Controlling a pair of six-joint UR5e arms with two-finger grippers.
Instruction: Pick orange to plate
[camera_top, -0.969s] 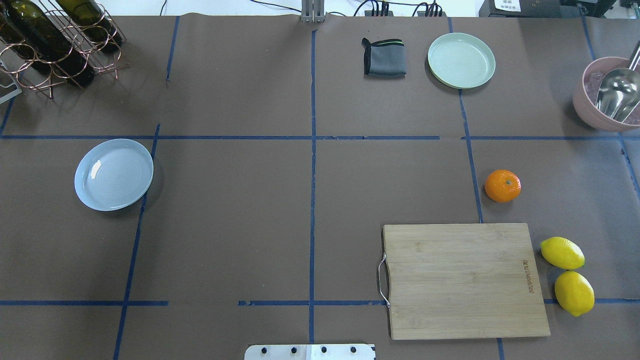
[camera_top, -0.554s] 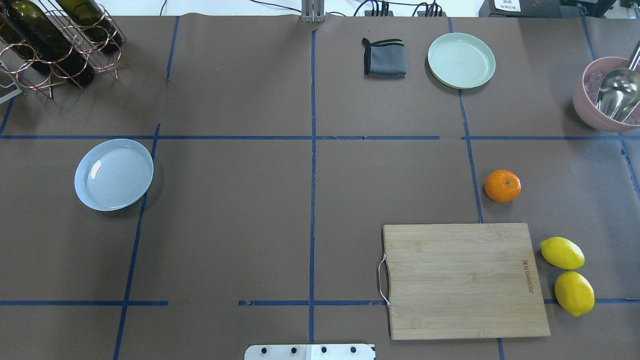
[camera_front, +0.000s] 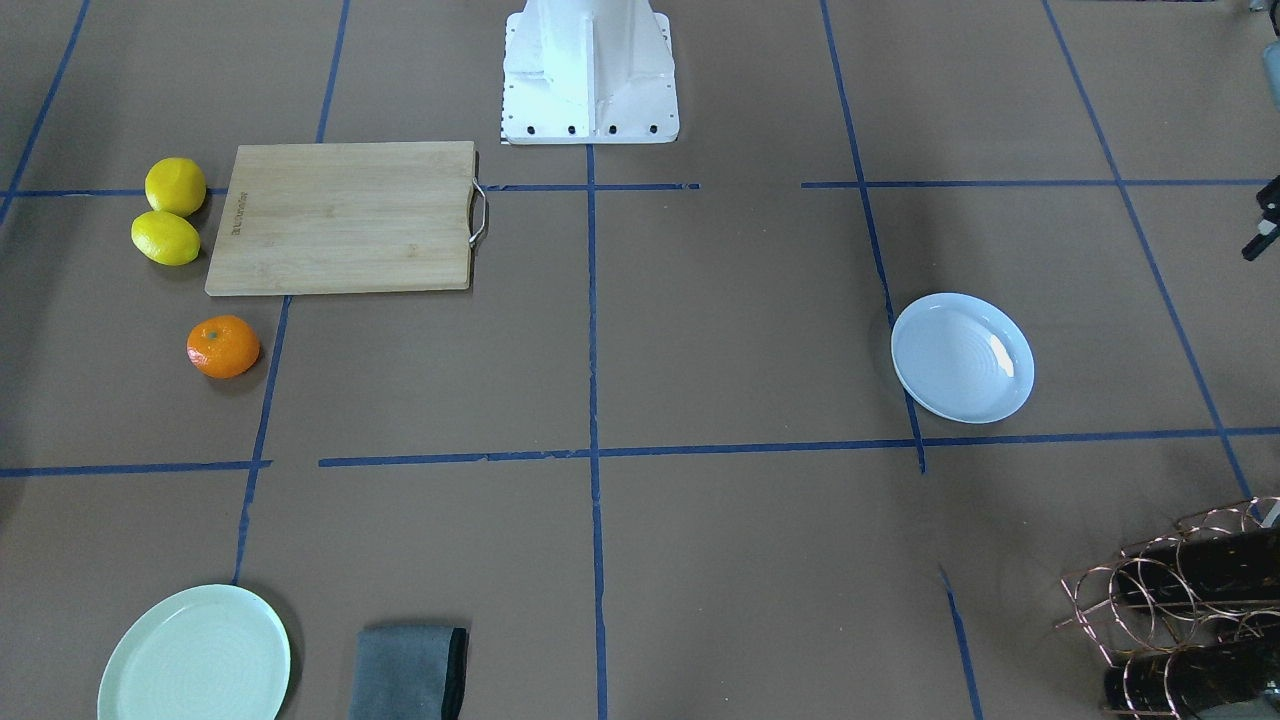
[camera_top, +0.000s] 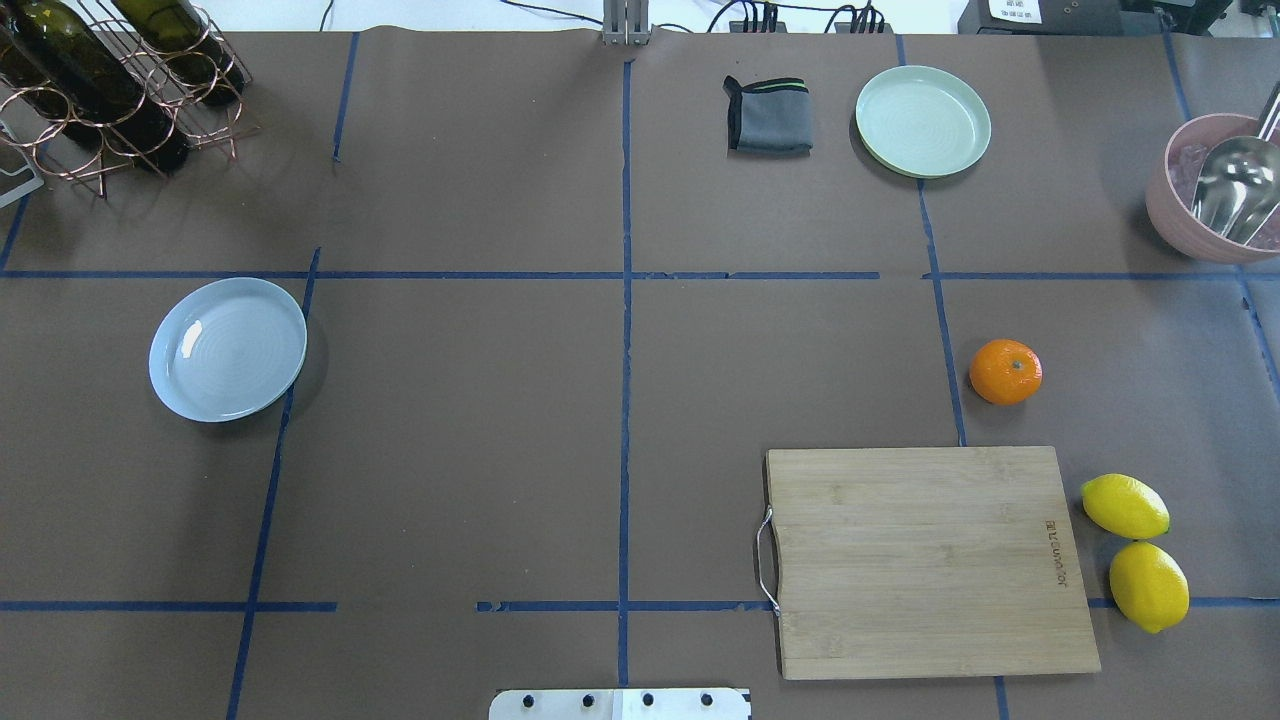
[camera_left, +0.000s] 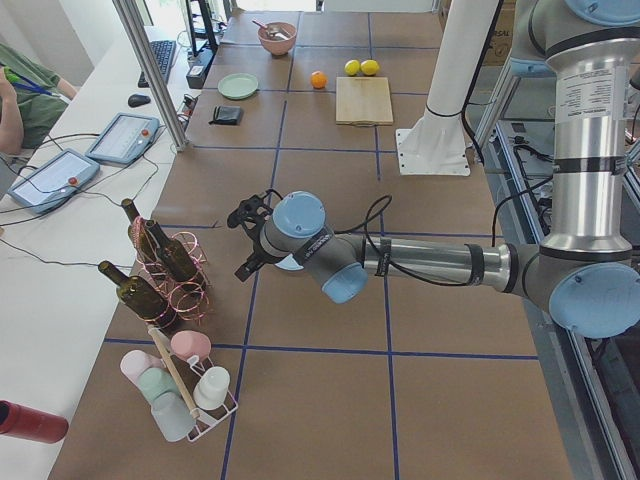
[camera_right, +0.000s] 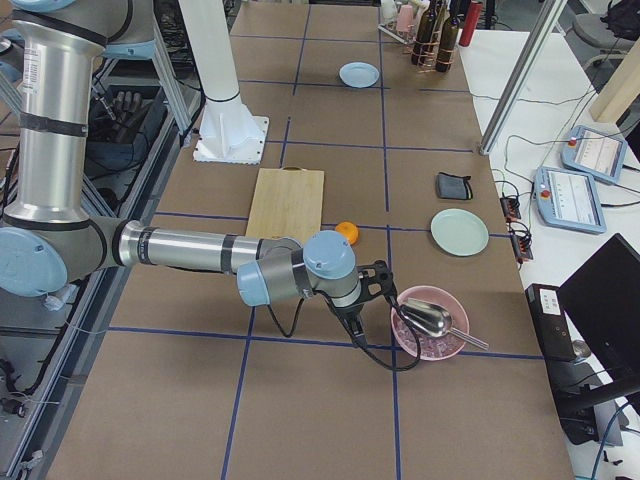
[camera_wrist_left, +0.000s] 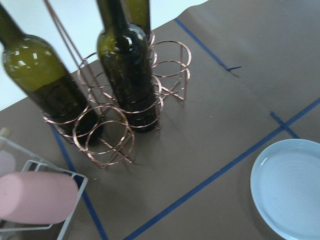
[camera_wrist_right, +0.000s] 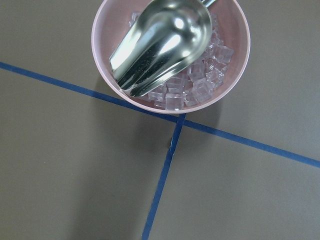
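The orange (camera_top: 1005, 371) rests on the brown table cover at the right, just beyond the cutting board's far corner; it also shows in the front view (camera_front: 222, 346). The pale bluish-white plate (camera_top: 228, 348) lies bare at the left and shows in the left wrist view (camera_wrist_left: 292, 190). Neither gripper appears in the overhead view. My left gripper (camera_left: 247, 240) hovers near the wine rack, far from the orange. My right gripper (camera_right: 372, 293) hangs beside the pink bowl, a short way from the orange (camera_right: 346, 232). Both are open.
A bamboo cutting board (camera_top: 930, 560) and two lemons (camera_top: 1125, 506) lie near the orange. A pink bowl (camera_top: 1180, 225) of ice with a metal scoop stands at the far right. A mint-green plate (camera_top: 922, 121), grey cloth (camera_top: 770, 115) and wine rack (camera_top: 110, 90) sit at the back.
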